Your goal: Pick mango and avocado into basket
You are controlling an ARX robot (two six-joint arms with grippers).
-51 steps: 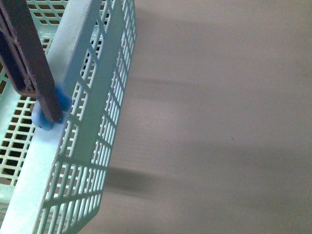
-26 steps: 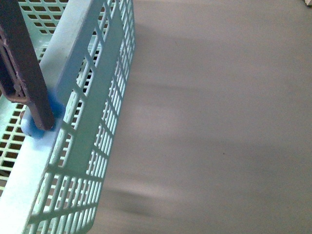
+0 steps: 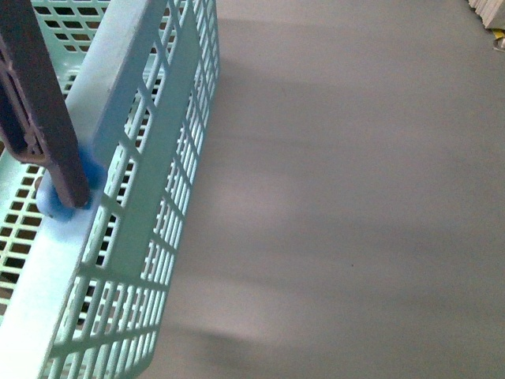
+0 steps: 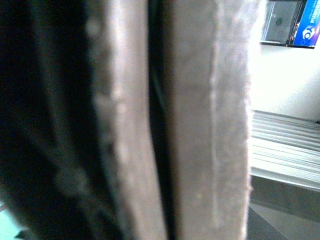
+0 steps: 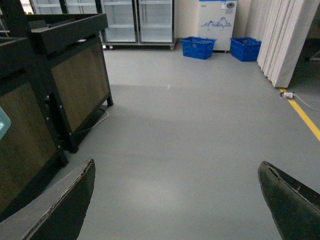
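The light blue basket [image 3: 134, 221] fills the left of the front view, hanging tilted above the grey floor. Its brown-purple handle [image 3: 39, 103] rises from a blue pivot on the rim. The left wrist view is filled by that handle [image 4: 200, 125], very close and blurred, and my left gripper is shut on it; its fingers do not show. My right gripper [image 5: 177, 200] is open over bare floor, with nothing between its dark fingertips [image 5: 65, 205]. Neither the mango nor the avocado is in view.
In the right wrist view a dark wooden display stand [image 5: 55, 75] stands close by, with two blue crates [image 5: 200, 46], glass-door fridges [image 5: 137, 20] and a white curtain [image 5: 285, 35] farther off. A yellow floor line [image 5: 305, 117] runs past the curtain.
In the front view the basket has shifted slightly left and down in the picture, and the floor shadows have drifted downward. A pale object has come into view at the top right corner.
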